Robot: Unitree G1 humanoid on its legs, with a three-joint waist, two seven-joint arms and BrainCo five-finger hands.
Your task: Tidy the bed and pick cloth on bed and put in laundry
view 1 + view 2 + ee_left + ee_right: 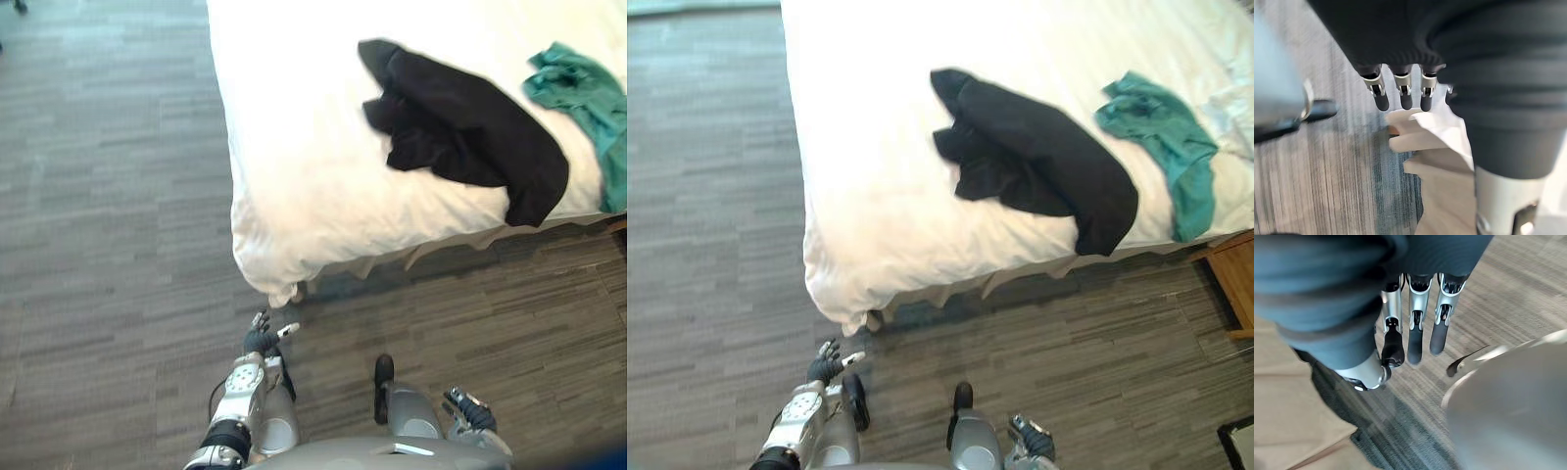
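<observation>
1. Grey plank-patterned floor (108, 225) surrounds the corner of a bed (294, 176) with a white cover in the left eye view. A black garment (470, 137) lies crumpled on the bed, one end drooping over the bed's near edge. A teal garment (588, 98) lies just beside it, farther from the bed's corner, also spilling over that edge.
2. From the right eye view, the left robot hand (828, 364) hangs over the floor just off the bed's corner. The right robot hand (1032, 438) hangs farther along, apart from the bed's near edge. A wooden furniture piece (1236, 279) stands against the bed past the teal garment.
3. From the left wrist view, the left robot hand's fingers (1406, 95) are straight, side by side and empty, pointing at the bed's white corner.
4. From the right wrist view, the right robot hand's fingers (1415, 340) are straight and relaxed above the floor, holding nothing.
</observation>
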